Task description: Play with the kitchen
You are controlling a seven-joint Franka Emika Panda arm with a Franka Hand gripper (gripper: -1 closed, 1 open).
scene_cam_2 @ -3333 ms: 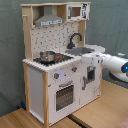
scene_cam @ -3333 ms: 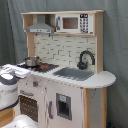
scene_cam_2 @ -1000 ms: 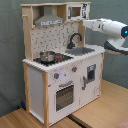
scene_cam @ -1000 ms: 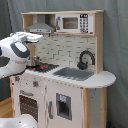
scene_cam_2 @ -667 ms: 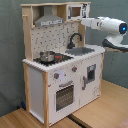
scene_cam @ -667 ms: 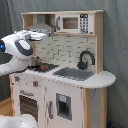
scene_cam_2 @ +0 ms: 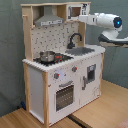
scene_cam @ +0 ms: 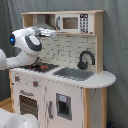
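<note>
The kitchen [scene_cam: 65,75] [scene_cam_2: 60,70] is seen standing upright on a wooden floor [scene_cam_2: 100,112] in front of a grey curtain [scene_cam_2: 10,60]. It fills the middle of both exterior views. Its body is made of flat white panels framed in pale, smooth wood, and a rounded white countertop end is shown at the sink side.

A back wall is seen behind the counter; it is patterned like white brick tiling in the first exterior view and dotted like pegboard in the second exterior view. A grey, wedge-shaped hood [scene_cam_2: 48,20] is mounted under the top shelf, and a boxy white microwave [scene_cam: 74,23] with a dark window is set beside it.

The robot arm [scene_cam: 25,47] [scene_cam_2: 107,25] is made of glossy, rounded white shells with a blue light. It is extended level with the upper shelf, towards the microwave corner. Its gripper [scene_cam: 49,32] [scene_cam_2: 81,18] is held close to the upper cabinet; whether its fingers are spread or pressed together cannot be told.

An oven door [scene_cam_2: 64,95] with a dark slatted window is set low in the front. A shallow rectangular grey sink [scene_cam: 74,73] is sunk into the counter. A black, arched faucet [scene_cam: 85,59] [scene_cam_2: 74,40] is fixed behind it. A small round metal pot [scene_cam_2: 46,56] is placed on the dark stove [scene_cam_2: 52,59]. Small round knobs [scene_cam_2: 56,76] are fitted above the oven.
</note>
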